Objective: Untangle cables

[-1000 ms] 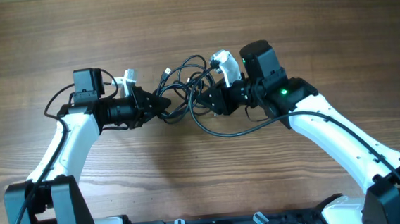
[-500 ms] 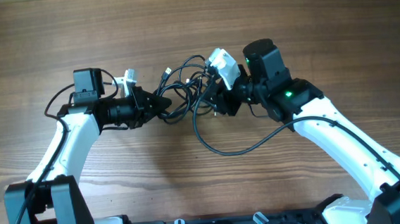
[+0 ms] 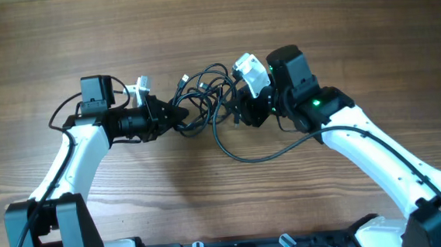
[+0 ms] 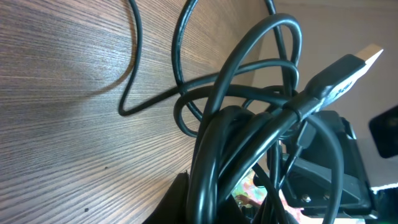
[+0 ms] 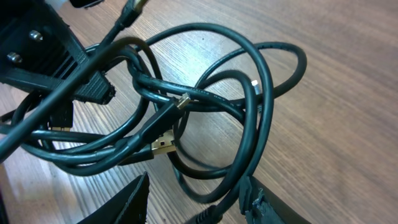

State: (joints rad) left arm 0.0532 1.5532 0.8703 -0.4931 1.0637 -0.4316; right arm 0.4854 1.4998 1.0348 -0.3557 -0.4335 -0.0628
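Left tool (image 3: 175,116) clamps cables (image 3: 203,93) — right tool (image 3: 240,113) parted, astride them.

No word, number or brand can be read in any of the views. From overhead, a white block (image 3: 249,71) just right of the cables (image 3: 203,93) shows a plain face with no legible mark. Farther right of the cables, a small green light (image 3: 311,101) glows on a black housing; no symbol can be made out on it. In the left wrist view, a small multicoloured patch (image 4: 250,190) just beneath the cables may be a printed sticker, but it is too blurred and too hidden to read.
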